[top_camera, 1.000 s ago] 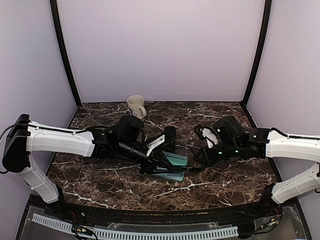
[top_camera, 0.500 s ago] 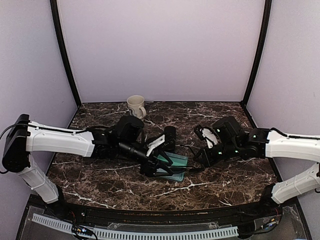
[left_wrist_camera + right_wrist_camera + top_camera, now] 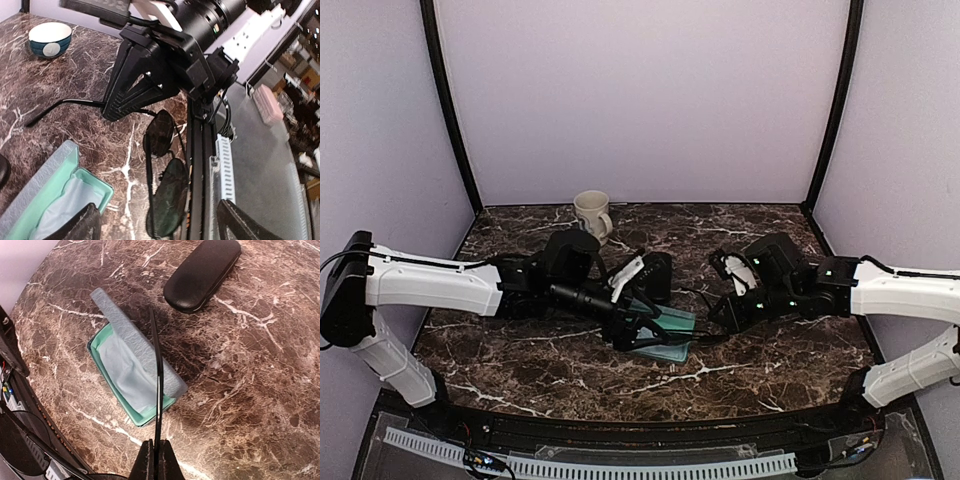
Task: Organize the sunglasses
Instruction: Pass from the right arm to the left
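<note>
A thin-framed pair of sunglasses [image 3: 168, 197] with dark lenses hangs low over the marble near the table's front edge. My right gripper [image 3: 155, 460] is shut on one of its temple arms [image 3: 158, 365], which stretches across the open grey-blue case [image 3: 131, 371] with its teal lining. My left gripper [image 3: 157, 217] stands wide open around the lenses, and its fingers [image 3: 80, 225] are clear of the frame. In the top view both grippers, left [image 3: 632, 318] and right [image 3: 718, 318], meet at the open case [image 3: 668, 328].
A closed black oblong case [image 3: 202, 272] lies just behind the open one, also seen as the black case [image 3: 660, 275] from above. A cream mug [image 3: 592, 212] stands at the back left. The table's raised front edge [image 3: 202, 165] runs right beside the lenses.
My left gripper has opened wide and let go of the sunglasses, and its arm has shifted slightly back. The right gripper has kept its hold on the temple without moving.
</note>
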Controlling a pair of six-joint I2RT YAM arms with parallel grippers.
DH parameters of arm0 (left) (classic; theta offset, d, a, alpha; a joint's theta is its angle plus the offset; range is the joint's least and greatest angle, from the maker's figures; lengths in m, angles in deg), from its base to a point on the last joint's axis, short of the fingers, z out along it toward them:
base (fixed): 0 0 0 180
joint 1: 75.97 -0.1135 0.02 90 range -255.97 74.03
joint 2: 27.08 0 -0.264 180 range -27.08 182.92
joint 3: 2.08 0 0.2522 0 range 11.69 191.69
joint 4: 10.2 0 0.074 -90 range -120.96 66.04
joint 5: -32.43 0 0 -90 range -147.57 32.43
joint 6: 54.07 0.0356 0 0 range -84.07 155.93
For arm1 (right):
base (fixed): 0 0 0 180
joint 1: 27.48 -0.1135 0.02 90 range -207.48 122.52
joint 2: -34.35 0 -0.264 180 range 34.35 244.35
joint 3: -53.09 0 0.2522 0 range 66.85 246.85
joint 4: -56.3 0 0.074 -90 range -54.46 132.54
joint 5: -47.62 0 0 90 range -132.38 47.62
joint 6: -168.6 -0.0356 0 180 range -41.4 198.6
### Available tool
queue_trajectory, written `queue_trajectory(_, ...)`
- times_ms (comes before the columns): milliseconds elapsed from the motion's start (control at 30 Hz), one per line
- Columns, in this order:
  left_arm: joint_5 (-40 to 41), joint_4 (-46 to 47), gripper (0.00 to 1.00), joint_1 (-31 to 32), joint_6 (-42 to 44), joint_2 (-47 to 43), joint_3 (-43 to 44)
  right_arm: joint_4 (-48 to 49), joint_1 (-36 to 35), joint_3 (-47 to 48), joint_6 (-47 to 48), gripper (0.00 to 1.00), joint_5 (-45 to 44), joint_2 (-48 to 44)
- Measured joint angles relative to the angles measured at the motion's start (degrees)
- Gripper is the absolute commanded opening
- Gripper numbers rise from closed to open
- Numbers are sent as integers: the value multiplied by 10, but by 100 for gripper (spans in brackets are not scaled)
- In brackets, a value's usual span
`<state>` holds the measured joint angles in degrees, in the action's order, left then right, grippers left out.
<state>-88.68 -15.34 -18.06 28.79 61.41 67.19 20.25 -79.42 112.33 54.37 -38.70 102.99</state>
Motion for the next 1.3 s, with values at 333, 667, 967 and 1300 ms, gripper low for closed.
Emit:
queue_trajectory(333,30,50,90,0,-177,-31,-36,24,-31,0,0,0,-96,-4)
queue_trajectory(667,63,67,93,-9,-301,-31,-60,81,-93,-3,30,0,-220,-33)
queue_trajectory(967,36,127,93,-11,-359,-19,-76,104,-122,-18,45,0,-281,-48)
queue_trajectory(1300,2,157,80,-11,-399,18,-75,106,-134,-18,48,0,-306,-24)
